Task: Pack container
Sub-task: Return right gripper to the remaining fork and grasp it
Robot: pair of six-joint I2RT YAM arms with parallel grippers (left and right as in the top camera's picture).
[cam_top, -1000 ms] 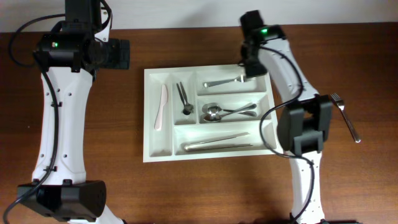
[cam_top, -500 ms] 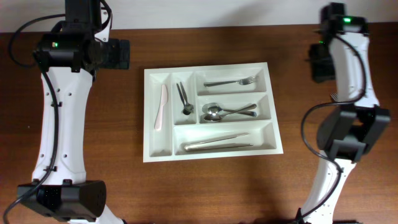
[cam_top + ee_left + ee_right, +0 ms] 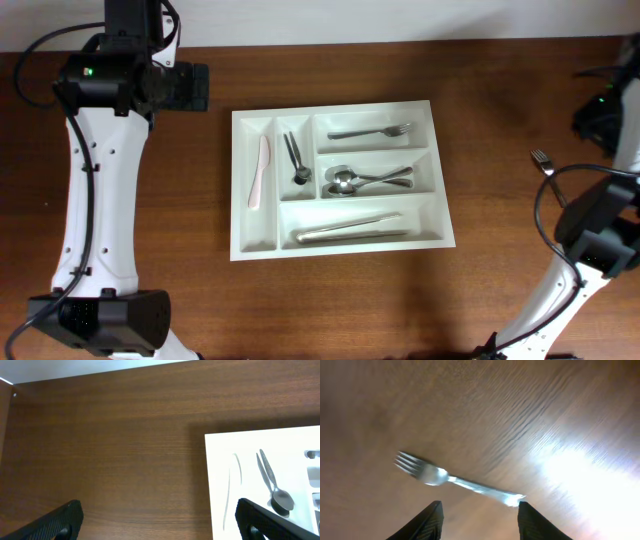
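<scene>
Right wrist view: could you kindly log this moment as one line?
right claw open above loose fork | left claw open, empty | cutlery tray part-filled

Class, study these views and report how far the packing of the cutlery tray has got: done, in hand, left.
Done: all five compartments of the container hold cutlery. In hand: nothing gripped; the open right gripper hovers over a loose fork on the table. Left: grasp that fork and place it in the container, probably beside the packed fork in the top compartment.

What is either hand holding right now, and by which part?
Nothing. The left hand is open over the table beside the container; the right hand is open above a fork lying loose on the table.
</scene>
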